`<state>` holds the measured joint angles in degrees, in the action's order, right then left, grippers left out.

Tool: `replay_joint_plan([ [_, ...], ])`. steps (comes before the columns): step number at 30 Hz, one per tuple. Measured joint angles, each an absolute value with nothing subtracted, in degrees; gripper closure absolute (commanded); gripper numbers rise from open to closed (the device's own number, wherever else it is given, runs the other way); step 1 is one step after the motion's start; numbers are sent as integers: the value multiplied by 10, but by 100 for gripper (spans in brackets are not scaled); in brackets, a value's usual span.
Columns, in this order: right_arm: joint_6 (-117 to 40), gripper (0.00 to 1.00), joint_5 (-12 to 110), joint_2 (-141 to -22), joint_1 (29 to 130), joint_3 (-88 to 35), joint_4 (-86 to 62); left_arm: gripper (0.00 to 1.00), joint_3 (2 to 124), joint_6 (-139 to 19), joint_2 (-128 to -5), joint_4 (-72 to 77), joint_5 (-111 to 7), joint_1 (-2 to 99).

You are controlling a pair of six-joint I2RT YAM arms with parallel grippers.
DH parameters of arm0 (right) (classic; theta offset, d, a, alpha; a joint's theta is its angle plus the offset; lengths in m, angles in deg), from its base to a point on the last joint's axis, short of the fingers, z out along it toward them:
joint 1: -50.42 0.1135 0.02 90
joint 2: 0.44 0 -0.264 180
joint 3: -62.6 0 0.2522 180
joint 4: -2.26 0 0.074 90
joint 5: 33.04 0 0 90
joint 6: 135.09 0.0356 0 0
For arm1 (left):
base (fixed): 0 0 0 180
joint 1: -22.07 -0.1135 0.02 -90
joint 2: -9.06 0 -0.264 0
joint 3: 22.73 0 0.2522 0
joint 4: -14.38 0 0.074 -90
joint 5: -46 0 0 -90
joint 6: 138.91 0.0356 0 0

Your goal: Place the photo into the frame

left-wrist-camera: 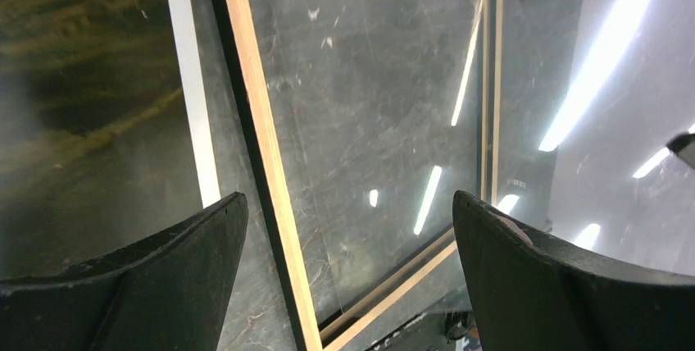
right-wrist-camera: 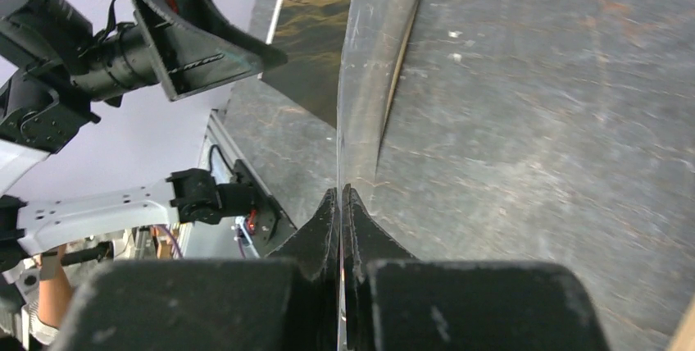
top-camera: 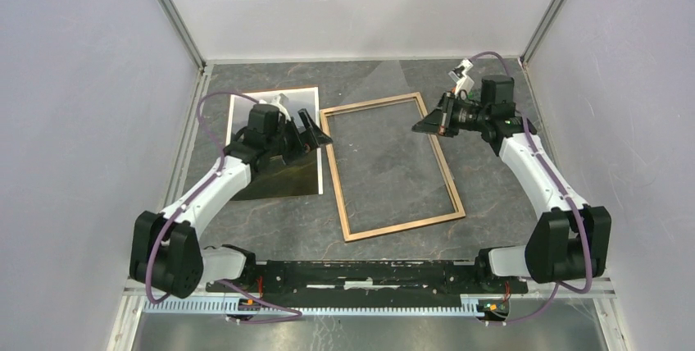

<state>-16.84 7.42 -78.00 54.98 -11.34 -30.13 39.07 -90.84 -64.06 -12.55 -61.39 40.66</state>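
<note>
The frame (top-camera: 447, 172) lies flat at the table's middle, light-wood face up. The photo (top-camera: 287, 180) lies flat to its left, partly hidden under my left arm. My left gripper (top-camera: 315, 134) is open and empty, hovering over the photo's right edge and the frame's left rim. In the left wrist view, the gripper (left-wrist-camera: 347, 197) has its jaws wide apart above the frame rim (left-wrist-camera: 262, 146), with the photo (left-wrist-camera: 82, 80) to the left. My right gripper (top-camera: 426, 125) is shut (right-wrist-camera: 341, 191) on a thin clear sheet (right-wrist-camera: 377, 56), held edge-on above the frame's top right corner.
White enclosure walls stand to the left, right and back of the dark marbled table (top-camera: 492, 228). A black rail (top-camera: 361, 273) with both arm bases runs along the near edge. My left gripper also shows in the right wrist view (right-wrist-camera: 197, 39).
</note>
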Motion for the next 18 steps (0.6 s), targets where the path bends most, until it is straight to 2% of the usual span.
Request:
replay_joint_plan([
  [10, -75, 100, 96, -735, 611, -158, -279, 0, 487, -835, -598, -219, -539, 393],
  [18, -4, 100, 98, -745, 616, -60, -170, 0, 488, -822, -594, -247, -529, 393],
])
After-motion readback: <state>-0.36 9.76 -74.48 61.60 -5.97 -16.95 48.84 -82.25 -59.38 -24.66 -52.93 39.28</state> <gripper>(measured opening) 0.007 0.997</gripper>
